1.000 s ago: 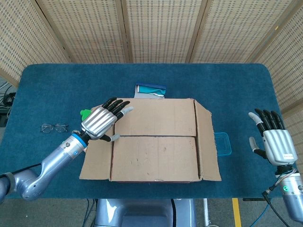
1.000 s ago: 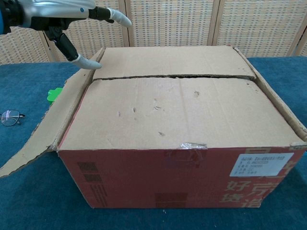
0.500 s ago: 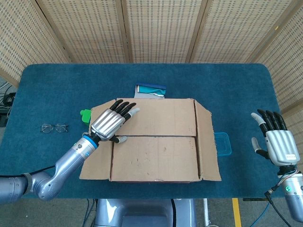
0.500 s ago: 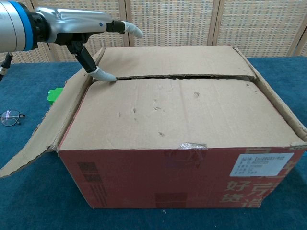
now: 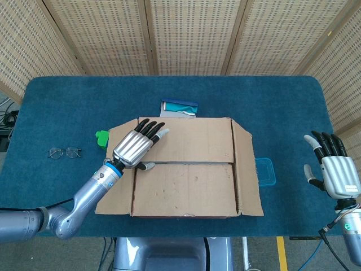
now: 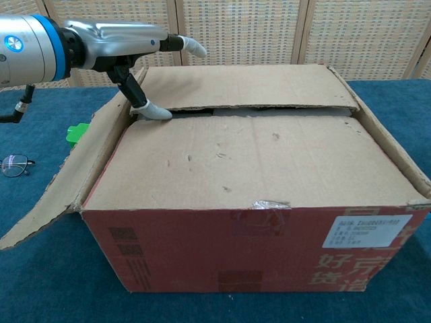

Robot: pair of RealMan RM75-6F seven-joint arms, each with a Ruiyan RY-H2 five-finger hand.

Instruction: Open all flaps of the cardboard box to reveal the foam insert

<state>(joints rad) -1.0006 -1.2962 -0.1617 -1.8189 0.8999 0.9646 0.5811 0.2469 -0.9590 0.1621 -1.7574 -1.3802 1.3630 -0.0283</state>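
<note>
Thumb at the crack, and the near flap starts to dip

Box [image 6: 256,202] sits in the middle of the blue tabletop [image 5: 67,107], close to the robot, and its near flap [image 6: 249,158] lies shut. The left hand [image 5: 135,148] has slid in over the left end of the crack between the two big flaps. Its thumb now pokes down at the crack, with the other fingers [image 6: 192,46] stretched out over the far flap [image 6: 246,86]. It is not holding anything yet. The near flap has been pushed down a bit, and a dark gap shows under the far flap's edge. I think lifting that flap is the next job. The two side flaps already hang out. The right hand [image 5: 337,172] has pulled back, far to the right, fingers spread and empty.
</note>
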